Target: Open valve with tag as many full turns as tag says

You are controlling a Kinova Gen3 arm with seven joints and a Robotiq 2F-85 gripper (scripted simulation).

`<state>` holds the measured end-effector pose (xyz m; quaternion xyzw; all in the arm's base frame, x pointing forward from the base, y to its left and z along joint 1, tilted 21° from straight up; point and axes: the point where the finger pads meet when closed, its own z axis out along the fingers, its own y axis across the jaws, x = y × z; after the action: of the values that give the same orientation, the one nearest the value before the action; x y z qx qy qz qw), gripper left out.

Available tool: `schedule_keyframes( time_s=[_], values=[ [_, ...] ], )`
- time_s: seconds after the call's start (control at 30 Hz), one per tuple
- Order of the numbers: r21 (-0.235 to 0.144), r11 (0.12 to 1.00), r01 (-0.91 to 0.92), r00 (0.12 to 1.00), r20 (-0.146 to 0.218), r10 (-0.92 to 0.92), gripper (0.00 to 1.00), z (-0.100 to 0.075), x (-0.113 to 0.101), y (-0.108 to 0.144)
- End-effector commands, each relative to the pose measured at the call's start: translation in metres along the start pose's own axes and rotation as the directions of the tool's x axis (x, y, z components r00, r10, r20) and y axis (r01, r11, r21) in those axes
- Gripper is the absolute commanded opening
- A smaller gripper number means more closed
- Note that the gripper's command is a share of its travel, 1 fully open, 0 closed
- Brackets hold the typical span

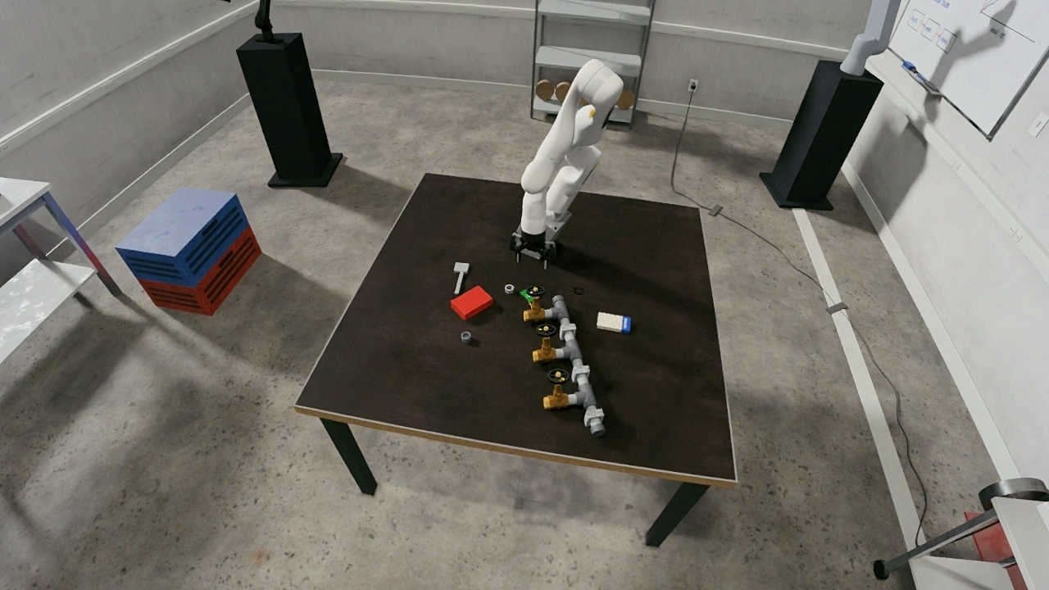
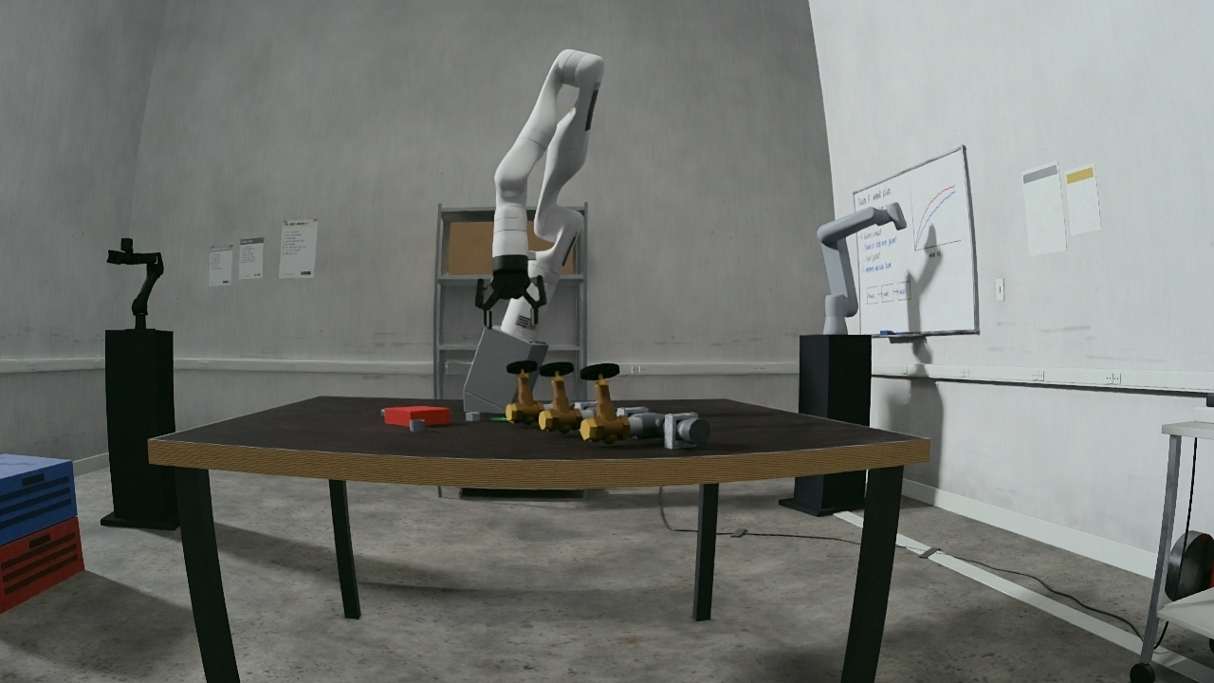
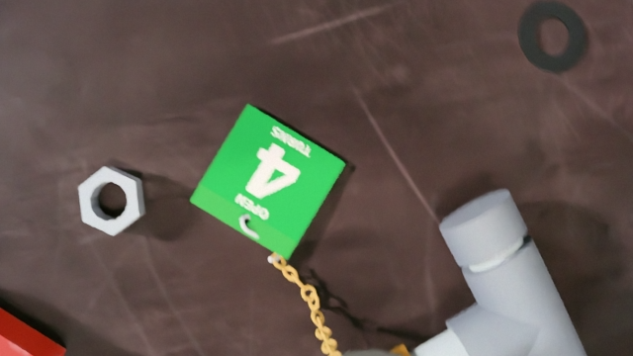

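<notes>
Three brass valves with black handwheels stand along a grey pipe (image 1: 575, 351) (image 2: 653, 424) (image 3: 509, 277): the far valve (image 1: 534, 301) (image 2: 521, 392), the middle valve (image 1: 545, 341) (image 2: 557, 395) and the near valve (image 1: 558, 387) (image 2: 600, 400). A green tag (image 3: 268, 180) (image 1: 525, 295) reading "OPEN 4 TURNS" lies on the table. A yellow chain (image 3: 309, 302) runs from it toward the far valve. My gripper (image 1: 533, 252) (image 2: 509, 299) is open and empty. It hangs above the table behind the far valve, over the tag. Its fingers do not show in the wrist view.
On the dark table (image 1: 410, 366) (image 2: 525, 463) lie a red block (image 1: 470, 301) (image 2: 415, 415), a grey hammer (image 1: 459, 275), a hex nut (image 3: 112, 200) (image 1: 509, 287), a small grey ring (image 1: 465, 337), a black washer (image 3: 552, 37) (image 1: 578, 293) and a white-and-blue block (image 1: 613, 322).
</notes>
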<state>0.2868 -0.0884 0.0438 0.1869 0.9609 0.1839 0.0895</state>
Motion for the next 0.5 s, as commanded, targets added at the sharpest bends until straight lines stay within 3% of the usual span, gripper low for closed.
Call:
schedule_keyframes(
  time_s=[0.0, 0.47],
  values=[
    [0.006, 0.999, 0.034, 0.999, 0.0, -0.034, 1.0, -0.001, 0.01, -0.004],
    [0.022, 0.99, 0.139, 0.99, -0.034, -0.139, 1.0, -0.004, 0.042, -0.012]
  ],
)
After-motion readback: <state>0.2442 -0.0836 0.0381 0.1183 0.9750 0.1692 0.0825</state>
